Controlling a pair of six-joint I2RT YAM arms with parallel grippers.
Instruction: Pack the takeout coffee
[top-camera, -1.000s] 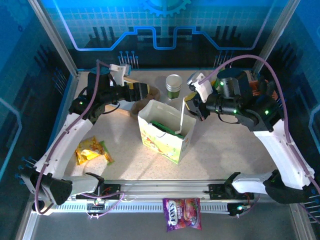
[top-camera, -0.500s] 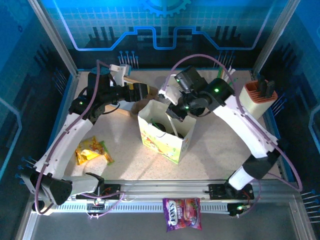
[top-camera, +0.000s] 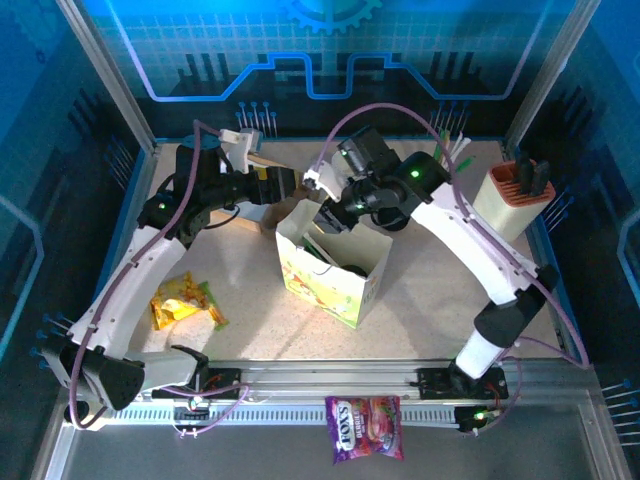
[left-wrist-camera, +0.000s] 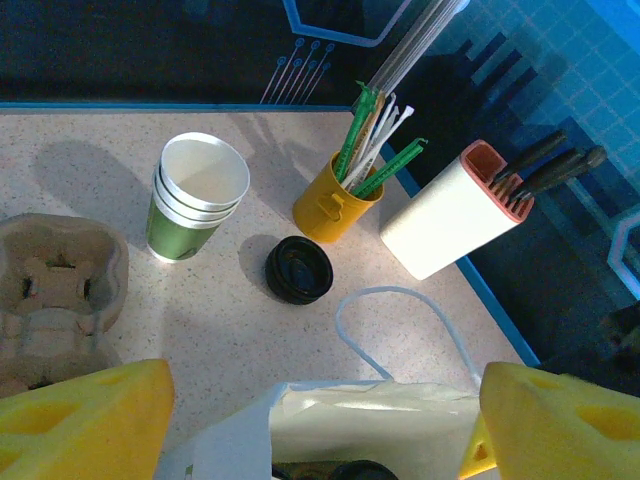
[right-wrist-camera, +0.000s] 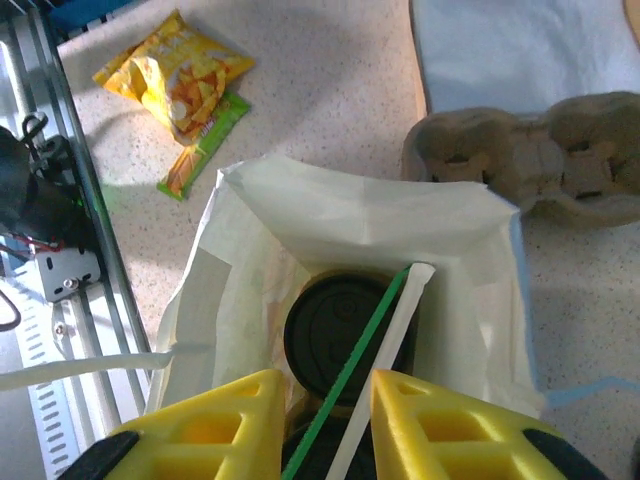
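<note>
Speckled tabletop, blue-lit patterned back wall

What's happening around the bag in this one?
The right gripper hangs over the open white flower-printed paper bag, jaws slightly apart above a thin green straw and a white paper-wrapped straw slanting down into it. A paper cup with a round black plastic lid already sits inside. The left gripper is open and empty at the bag's far rim. A stack of lidless white-and-green paper cups and a loose black lid stand behind it.
</note>
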